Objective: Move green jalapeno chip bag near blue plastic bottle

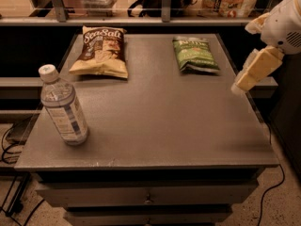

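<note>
We saw a grey table (155, 121) filling most of the view, with drawers (148, 199) under its front edge and a rail and shelf behind its far edge. The white arm (284, 22) came in from the upper right corner, and the claw (242, 81) hung from it, tilted down and inward, over the table's right edge about halfway along. It touched nothing and held nothing. It was wide open.

The bottle (63, 108) stood upright near the front left corner, white cap on, well apart from both bags and from the claw. The Sea Salt bag (99, 51) lay flat at the back left. The green bag (195, 54) lay flat at the back right, its top toward the far edge, well across the table from the bottle.

Relative to the claw, the green bag sat farther back and toward the middle of the table, near but apart, with bare tabletop between them. The claw's tip pointed down at the table edge in front of the bag, not at the bag itself. A dark cable (277, 182) ran over the floor at the right.
</note>
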Action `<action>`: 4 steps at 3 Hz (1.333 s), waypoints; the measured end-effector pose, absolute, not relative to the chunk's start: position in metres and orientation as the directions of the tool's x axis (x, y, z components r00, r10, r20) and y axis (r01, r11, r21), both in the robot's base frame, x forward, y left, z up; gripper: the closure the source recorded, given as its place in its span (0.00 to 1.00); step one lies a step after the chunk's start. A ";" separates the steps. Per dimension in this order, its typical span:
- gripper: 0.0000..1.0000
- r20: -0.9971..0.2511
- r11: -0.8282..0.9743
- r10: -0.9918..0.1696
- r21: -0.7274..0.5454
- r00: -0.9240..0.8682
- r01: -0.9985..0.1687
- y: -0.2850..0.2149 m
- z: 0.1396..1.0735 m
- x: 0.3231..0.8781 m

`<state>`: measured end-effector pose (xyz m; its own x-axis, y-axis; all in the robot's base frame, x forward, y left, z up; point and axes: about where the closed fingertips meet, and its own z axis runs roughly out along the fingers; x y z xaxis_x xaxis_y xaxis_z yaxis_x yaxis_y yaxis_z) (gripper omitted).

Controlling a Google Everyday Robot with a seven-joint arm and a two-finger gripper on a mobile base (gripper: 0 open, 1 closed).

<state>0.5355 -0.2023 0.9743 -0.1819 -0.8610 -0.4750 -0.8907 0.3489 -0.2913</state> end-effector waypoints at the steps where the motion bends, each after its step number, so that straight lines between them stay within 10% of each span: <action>1: 0.00 -0.560 0.410 -0.802 -0.265 -0.207 -0.873 -0.196 0.960 0.560; 4: 0.00 -0.764 0.583 -0.566 -0.104 -0.311 -0.805 -0.176 0.899 0.658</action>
